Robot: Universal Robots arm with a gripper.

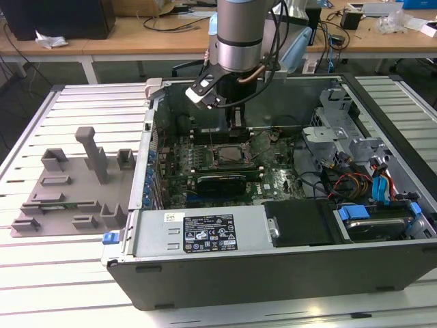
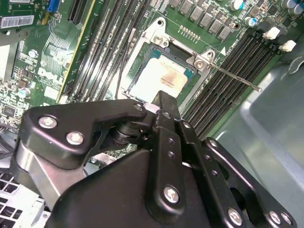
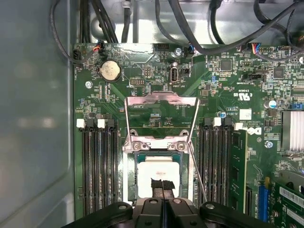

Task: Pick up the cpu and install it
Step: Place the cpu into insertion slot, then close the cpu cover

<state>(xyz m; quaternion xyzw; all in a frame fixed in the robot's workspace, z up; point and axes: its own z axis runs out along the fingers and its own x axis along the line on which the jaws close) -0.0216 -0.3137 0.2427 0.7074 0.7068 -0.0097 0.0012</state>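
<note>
The cpu (image 3: 151, 172) lies flat inside the square socket frame (image 3: 134, 146) of the green motherboard (image 3: 142, 97), its pale rim level with the frame all round. The socket's metal load plate (image 3: 161, 108) stands swung open, and the thin latch lever (image 3: 198, 173) lies free along one side of the socket. The pincer (image 3: 162, 185) is clenched, fingers pressed together with nothing between them. Its tips sit directly over the cpu's metal top, though I cannot tell whether they touch it.

Rows of black memory slots (image 3: 97, 166) run close along both sides of the socket, so there is little free room beside it. Beyond one bank rises the grey wall of the computer case (image 3: 33, 118).

In the exterior view the arm reaches down into the open case (image 1: 273, 263), with the pincer (image 1: 237, 125) just at twelve o'clock from the cpu (image 1: 231, 153). Drive bays and coloured cables (image 1: 355, 181) crowd the three o'clock side. The grey moulded tray (image 1: 68, 195) lies on the slatted tabletop (image 1: 54, 280) at nine o'clock from the case, right beside it.

A black printed label (image 1: 208, 234) sits on the metal box at six o'clock. White stickers (image 3: 245, 114) and fine white print mark the board.
</note>
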